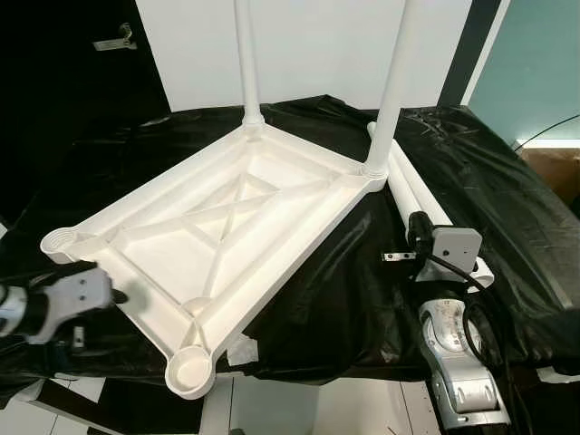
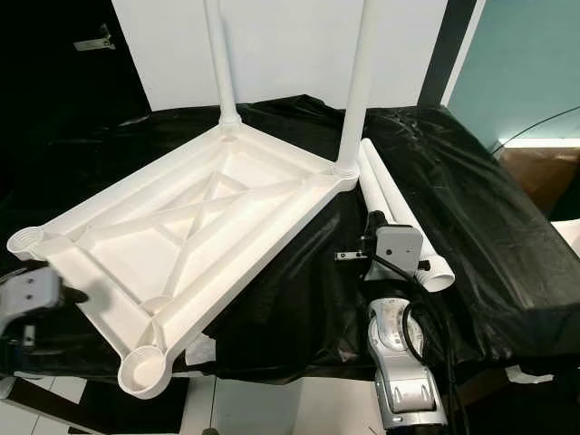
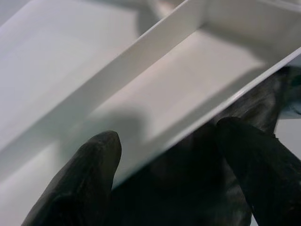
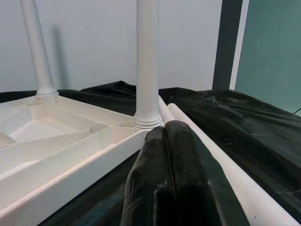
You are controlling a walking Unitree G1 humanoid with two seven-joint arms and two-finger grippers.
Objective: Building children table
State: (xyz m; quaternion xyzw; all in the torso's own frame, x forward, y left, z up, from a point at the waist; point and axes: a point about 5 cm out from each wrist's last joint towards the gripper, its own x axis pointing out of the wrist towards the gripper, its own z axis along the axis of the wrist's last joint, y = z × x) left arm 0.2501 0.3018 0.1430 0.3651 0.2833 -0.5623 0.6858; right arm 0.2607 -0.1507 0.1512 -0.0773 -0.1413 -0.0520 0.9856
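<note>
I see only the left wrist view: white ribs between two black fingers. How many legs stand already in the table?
Observer: Two round white plastic legs stand upright in the far corners of the upside-down white plastic tabletop.
Operator: And the near corners?
Observer: Both near corner sockets are empty.
Operator: Where are the other legs?
Observer: Two loose white tubes lie on the black cover to the right of the tabletop, just beyond the right gripper.
</note>
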